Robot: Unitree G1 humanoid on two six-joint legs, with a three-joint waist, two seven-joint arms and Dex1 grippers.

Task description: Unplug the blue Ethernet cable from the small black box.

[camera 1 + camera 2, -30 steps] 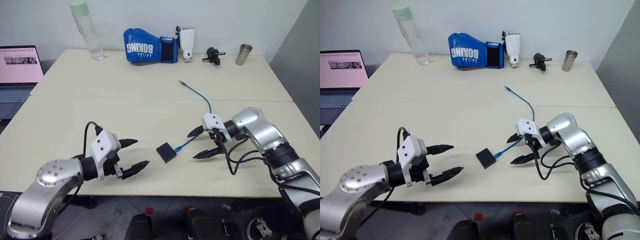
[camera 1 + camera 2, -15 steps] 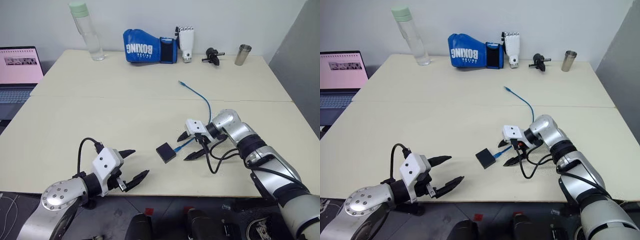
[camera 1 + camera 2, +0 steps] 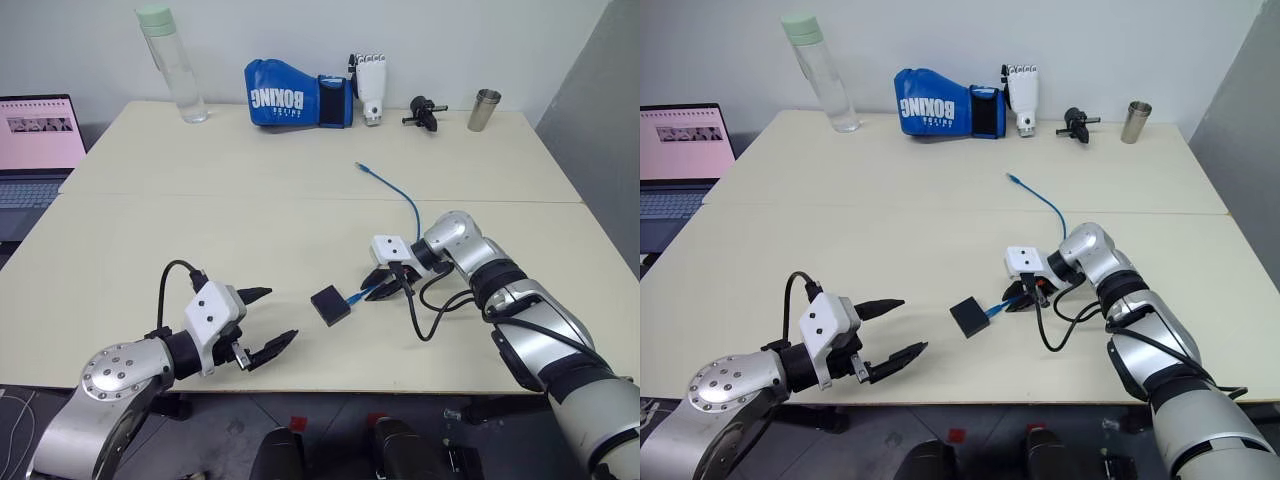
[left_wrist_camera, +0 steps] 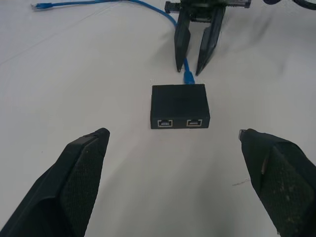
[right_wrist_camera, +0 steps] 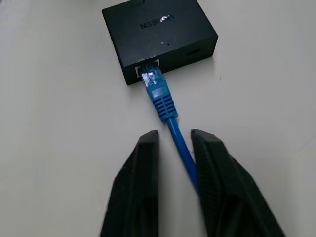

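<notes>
Blue Ethernet cable (image 5: 167,114) plugged into small black box (image 5: 158,35); my right pincer (image 5: 174,140) nearly shut around cord beside box. Left pincer (image 3: 270,320) wide open, empty, near box.

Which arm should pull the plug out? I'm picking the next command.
Right. Its tool is closed around the blue Ethernet cable just behind the plug in the small black box; the left tool hangs open, apart.

My right gripper (image 5: 174,143) has come down and narrowed its black fingers around the thin bright-blue Ethernet cable (image 5: 170,118).
</notes>
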